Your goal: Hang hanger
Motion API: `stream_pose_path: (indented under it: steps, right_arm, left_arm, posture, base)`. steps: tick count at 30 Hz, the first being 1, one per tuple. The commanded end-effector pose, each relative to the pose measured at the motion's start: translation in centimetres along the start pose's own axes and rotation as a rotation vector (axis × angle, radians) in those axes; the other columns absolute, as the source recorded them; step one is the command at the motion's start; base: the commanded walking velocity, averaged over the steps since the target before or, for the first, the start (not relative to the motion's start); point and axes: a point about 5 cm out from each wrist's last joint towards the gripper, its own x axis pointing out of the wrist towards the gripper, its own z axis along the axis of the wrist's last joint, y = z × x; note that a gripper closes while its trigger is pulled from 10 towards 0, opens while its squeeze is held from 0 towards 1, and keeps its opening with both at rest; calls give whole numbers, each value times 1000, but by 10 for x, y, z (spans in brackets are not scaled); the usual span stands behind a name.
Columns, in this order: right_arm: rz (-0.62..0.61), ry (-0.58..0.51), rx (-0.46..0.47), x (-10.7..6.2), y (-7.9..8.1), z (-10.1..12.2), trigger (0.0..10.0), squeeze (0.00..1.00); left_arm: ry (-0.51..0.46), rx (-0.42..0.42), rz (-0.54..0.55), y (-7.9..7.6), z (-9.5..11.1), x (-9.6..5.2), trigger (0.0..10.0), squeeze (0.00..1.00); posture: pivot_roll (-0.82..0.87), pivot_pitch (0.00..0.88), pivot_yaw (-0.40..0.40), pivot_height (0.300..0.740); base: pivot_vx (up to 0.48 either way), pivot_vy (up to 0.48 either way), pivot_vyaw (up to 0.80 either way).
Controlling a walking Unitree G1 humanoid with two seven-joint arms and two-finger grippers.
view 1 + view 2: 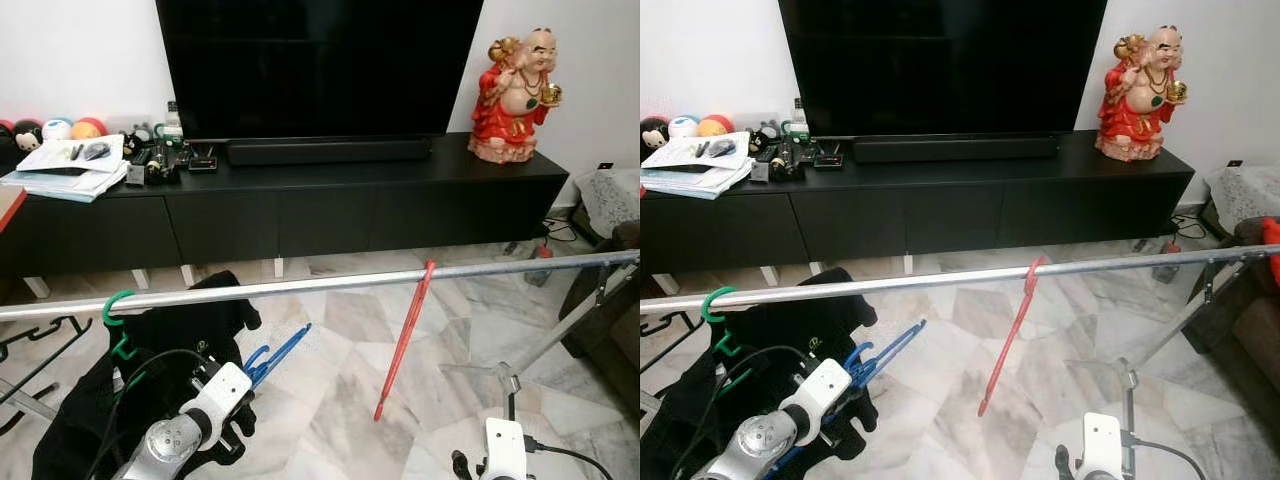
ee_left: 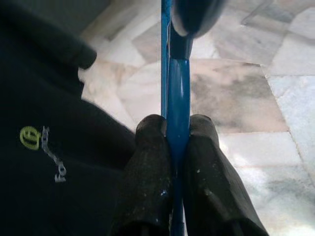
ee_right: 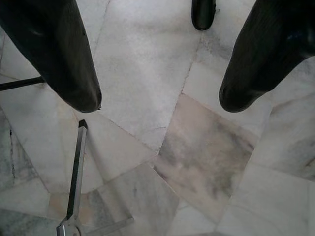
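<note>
1. The left gripper [image 2: 178,142] is closed on a blue hanger [image 1: 275,358], its two black fingers [image 2: 152,162] pinching the hanger's thin bar from both sides.
2. That hanger sits low on the robot's left, below the rail [image 1: 330,282], with its far end pointing up and away toward the rail but not touching it.
3. The left arm [image 1: 190,425] reaches up from the bottom of the head view, just beside a black garment [image 1: 160,350].
4. The garment hangs from a green hanger [image 1: 118,318] hooked over the rail near its left end; a small yellow-green logo [image 2: 30,137] shows on the cloth.
5. A red hanger [image 1: 405,340] hangs from the rail near its middle, seen edge-on and slanting down toward the marble floor [image 1: 340,400].
6. The right gripper [image 3: 160,101] is open, fingers [image 3: 59,54] spread wide over the floor, holding nothing.
7. Near it stands a metal leg of the rack [image 3: 76,172].
8. Behind the rail a long black TV cabinet [image 1: 300,210] carries a TV [image 1: 310,65], a soundbar [image 1: 328,151], papers [image 1: 70,165] and a red figurine [image 1: 515,95].
</note>
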Motion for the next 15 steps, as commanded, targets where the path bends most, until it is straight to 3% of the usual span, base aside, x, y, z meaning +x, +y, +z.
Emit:
stream_pose_path:
  steps: [1, 8, 15]
  right_arm:
    - [-9, 10, -6, 0, -3, -3, 10000, 0]
    - [-18, 28, -40, -1, -10, -8, 10000, 0]
    - [-27, 31, -90, -3, -25, -13, 10000, 0]
  left_arm:
    - [-57, 38, -22, 1, 11, 1, 10000, 0]
    - [-217, 102, -10, 10, 47, 0, 10000, 0]
    - [-279, 105, -6, 0, 60, -10, 10000, 0]
  posture:
    - [40, 0, -37, 740]
    - [80, 0, -79, 740]
    - [85, 0, -133, 740]
  base:
    - [0, 0, 0]
    - [0, 0, 0]
    - [0, 0, 0]
